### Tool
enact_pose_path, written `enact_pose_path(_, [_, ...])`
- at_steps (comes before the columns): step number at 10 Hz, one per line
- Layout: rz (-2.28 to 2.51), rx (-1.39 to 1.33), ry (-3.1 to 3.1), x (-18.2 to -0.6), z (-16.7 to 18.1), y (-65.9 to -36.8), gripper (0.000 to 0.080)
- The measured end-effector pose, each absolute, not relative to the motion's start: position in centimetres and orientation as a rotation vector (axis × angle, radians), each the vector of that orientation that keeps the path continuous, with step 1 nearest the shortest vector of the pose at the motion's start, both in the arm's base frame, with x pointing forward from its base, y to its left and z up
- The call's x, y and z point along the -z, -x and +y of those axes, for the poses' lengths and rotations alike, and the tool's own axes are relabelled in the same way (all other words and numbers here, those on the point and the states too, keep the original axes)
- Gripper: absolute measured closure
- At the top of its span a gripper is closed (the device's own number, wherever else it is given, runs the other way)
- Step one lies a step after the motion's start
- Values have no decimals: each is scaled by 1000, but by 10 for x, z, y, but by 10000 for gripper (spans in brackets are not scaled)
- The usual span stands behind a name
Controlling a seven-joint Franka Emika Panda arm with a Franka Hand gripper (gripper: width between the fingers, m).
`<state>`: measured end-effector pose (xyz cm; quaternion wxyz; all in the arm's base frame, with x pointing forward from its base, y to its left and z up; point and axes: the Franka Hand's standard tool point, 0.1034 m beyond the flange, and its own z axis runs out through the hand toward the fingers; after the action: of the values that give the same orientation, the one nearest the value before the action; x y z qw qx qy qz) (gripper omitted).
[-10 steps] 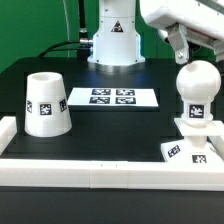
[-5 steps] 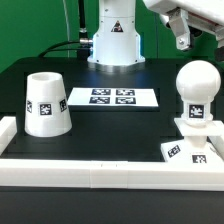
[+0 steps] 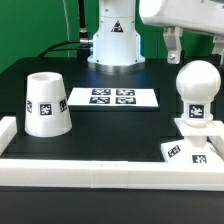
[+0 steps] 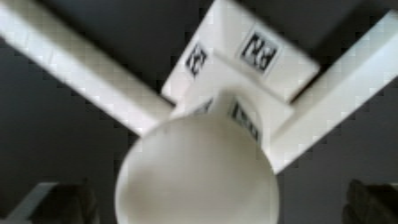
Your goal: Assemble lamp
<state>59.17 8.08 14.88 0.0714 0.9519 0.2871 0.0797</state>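
**Exterior view.** The white plastic round-headed bulb (image 3: 197, 88) stands upright on the flat square white base (image 3: 188, 150). The base lies at the exterior view's right, in the corner formed by the long white rail blocks (image 3: 100, 172). Both parts carry black-and-white tags. The white tapered cup-like shade (image 3: 45, 104) stands apart at the exterior view's left, mouth up, near the left rail. The marker board (image 3: 112, 97) lies flat behind it, towards the arm's pedestal. The two-finger gripper (image 3: 190, 40) hangs above the bulb and clear of it. One finger (image 3: 172, 42) shows here; the other is not clearly seen.

**Wrist view.** The camera looks down on the bulb's head (image 4: 196, 170), which is large and blurred. Beyond it lie the base (image 4: 240, 55) and the two rails (image 4: 71, 60) meeting at the corner. Dark fingertips (image 4: 50, 197) appear at the two lower corners, spread wide with the bulb's head between them and nothing gripped. The gripper is wide open and empty.

**Assessment.** The bulb appears mounted on the base, though whether it is fully seated cannot be told. The step in hand is judged to be either tightening the bulb or turning to the shade. A tightening move would call for a straight descent centred over the head, then a firm closure. Taking the shade instead would call for travel across to the exterior view's left and a grasp on the shade's rim.
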Motion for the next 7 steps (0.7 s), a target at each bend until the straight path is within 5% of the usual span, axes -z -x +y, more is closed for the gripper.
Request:
enact_pose_path(3, [760, 160, -2872, -149, 84, -585, 101])
enact_pose_path(7, [941, 107, -2851, -150, 68, -602, 101])
